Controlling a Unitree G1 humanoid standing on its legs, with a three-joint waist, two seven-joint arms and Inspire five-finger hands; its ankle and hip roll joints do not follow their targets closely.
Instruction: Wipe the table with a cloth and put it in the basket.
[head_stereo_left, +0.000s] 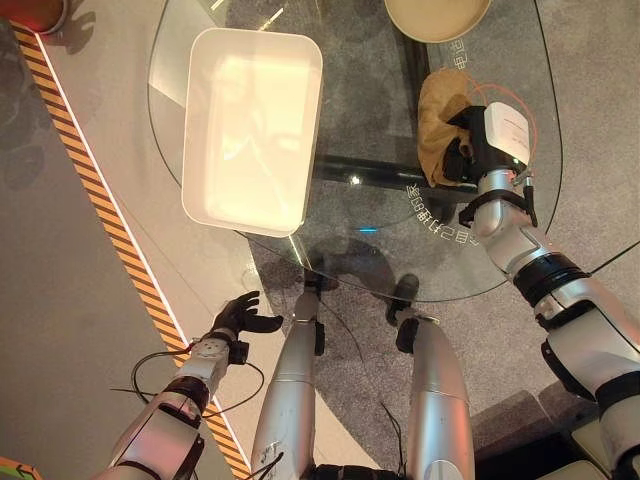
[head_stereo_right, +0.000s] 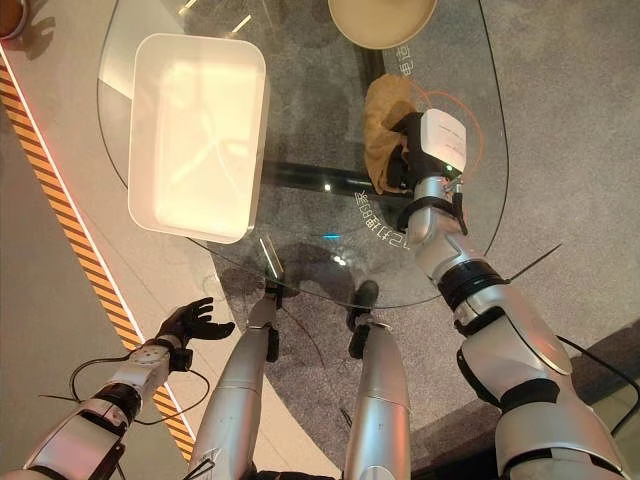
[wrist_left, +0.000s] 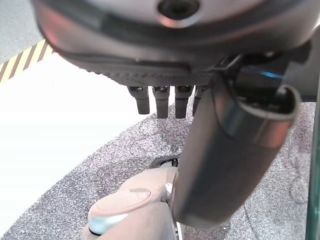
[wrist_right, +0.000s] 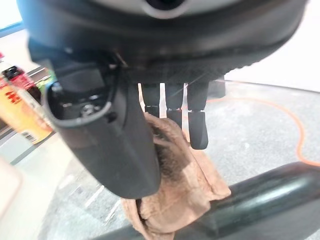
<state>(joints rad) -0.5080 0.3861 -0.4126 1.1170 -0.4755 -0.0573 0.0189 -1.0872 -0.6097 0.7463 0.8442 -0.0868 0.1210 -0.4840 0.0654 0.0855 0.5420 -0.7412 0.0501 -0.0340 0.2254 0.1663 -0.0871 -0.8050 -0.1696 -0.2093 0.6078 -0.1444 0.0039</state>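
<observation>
Your right hand (head_stereo_left: 462, 150), fingers curled, grips the cloth (head_stereo_left: 438, 120) near the glass table's (head_stereo_left: 380, 255) right edge; the basket (head_stereo_left: 250, 130) lies toward the left edge. Left hand (head_stereo_left: 240, 315) hangs relaxed.

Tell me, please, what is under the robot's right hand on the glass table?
A crumpled tan cloth lies under the right hand, on the glass table. The hand covers part of the cloth, so that part and the glass below are hidden.
</observation>
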